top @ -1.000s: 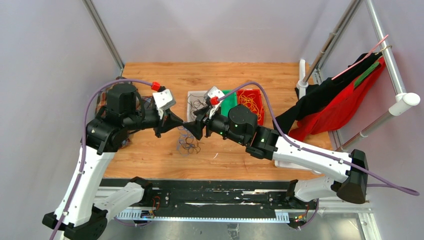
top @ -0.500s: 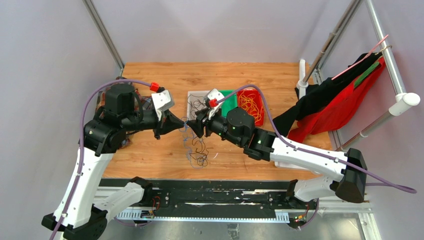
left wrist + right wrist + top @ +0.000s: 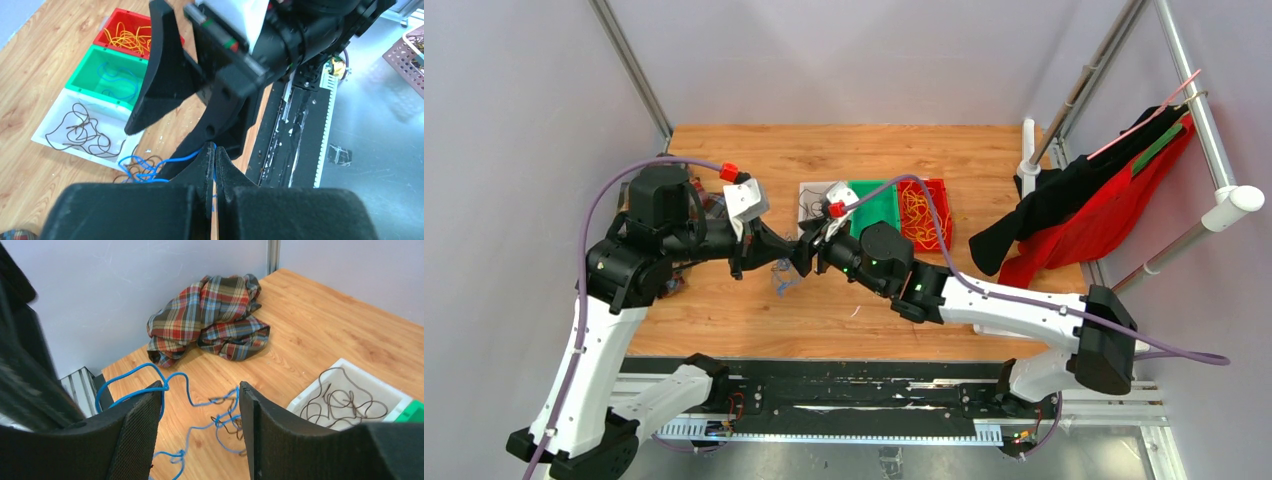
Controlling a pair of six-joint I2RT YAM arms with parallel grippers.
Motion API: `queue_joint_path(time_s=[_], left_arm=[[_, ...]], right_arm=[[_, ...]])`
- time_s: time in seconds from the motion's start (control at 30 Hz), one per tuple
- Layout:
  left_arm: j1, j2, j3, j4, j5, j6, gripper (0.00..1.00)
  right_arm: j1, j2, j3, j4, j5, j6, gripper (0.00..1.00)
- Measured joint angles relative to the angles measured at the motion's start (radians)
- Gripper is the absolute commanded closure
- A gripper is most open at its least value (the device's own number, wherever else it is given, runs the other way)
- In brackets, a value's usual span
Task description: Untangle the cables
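Far left of the light wooden table [image 3: 824,150]: crumpled plaid cloth in red, blue and brown [image 3: 210,315], lying by the wall; well apart from the bins.

Left gripper [image 3: 214,151]: jaws pressed together, pinching a thin blue cable [image 3: 141,166]; the strand enters between the fingertips and shows again lower in the gap; gripper held above the wood, pointing toward the right gripper.

Blue cable: runs from the pinch down to a loose tangle hanging above the table, just in front of the white bin; a short dark brown strand [image 3: 226,421] is mixed into that tangle.

Right gripper [image 3: 200,386]: jaws spread wide; the blue cable loops below the gap and passes close by one fingertip; contact cannot be told; nearly tip to tip with the left gripper, near table centre.

Bins, side by side: shallow white plastic bin [image 3: 75,150] holding a coiled dark brown cable [image 3: 82,132]; green plastic bin [image 3: 90,67] holding a second blue cable [image 3: 120,82]; red plastic bin [image 3: 111,22] holding yellow cables [image 3: 127,36].

Far right, off the table: red and black garments [image 3: 1104,215] hanging on a metal rack.
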Motion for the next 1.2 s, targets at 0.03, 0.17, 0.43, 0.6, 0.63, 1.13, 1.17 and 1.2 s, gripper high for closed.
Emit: queue_joint_path(time_s=[0.03, 0.17, 0.43, 0.6, 0.63, 1.13, 1.17, 1.2], left_arm=[[0.0, 0.001, 0.004, -0.003, 0.003, -0.001, 0.99], [0.0, 0.003, 0.026, -0.018, 0.018, -0.004, 1.0], [0.0, 0.005, 0.084, -0.03, 0.035, -0.003, 0.99], [0.0, 0.006, 0.132, -0.055, 0.034, -0.003, 0.99], [0.0, 0.006, 0.146, -0.063, 0.034, -0.003, 1.0], [0.0, 0.014, 0.355, -0.063, 0.034, -0.008, 1.0], [0.0, 0.017, 0.365, -0.061, 0.032, -0.008, 1.0], [0.0, 0.019, 0.374, -0.061, 0.031, -0.008, 1.0]], right_arm=[[0.005, 0.01, -0.007, 0.017, 0.002, 0.005, 0.42], [0.012, 0.041, -0.061, 0.074, 0.023, 0.031, 0.42], [0.013, 0.056, -0.175, 0.162, 0.091, 0.066, 0.44], [0.016, 0.056, -0.248, 0.23, 0.137, 0.101, 0.49], [0.016, 0.056, -0.265, 0.246, 0.147, 0.11, 0.51], [0.017, 0.09, -0.519, 0.249, 0.351, 0.222, 0.57], [0.017, 0.091, -0.525, 0.25, 0.356, 0.225, 0.57], [0.017, 0.092, -0.533, 0.25, 0.364, 0.231, 0.57]])
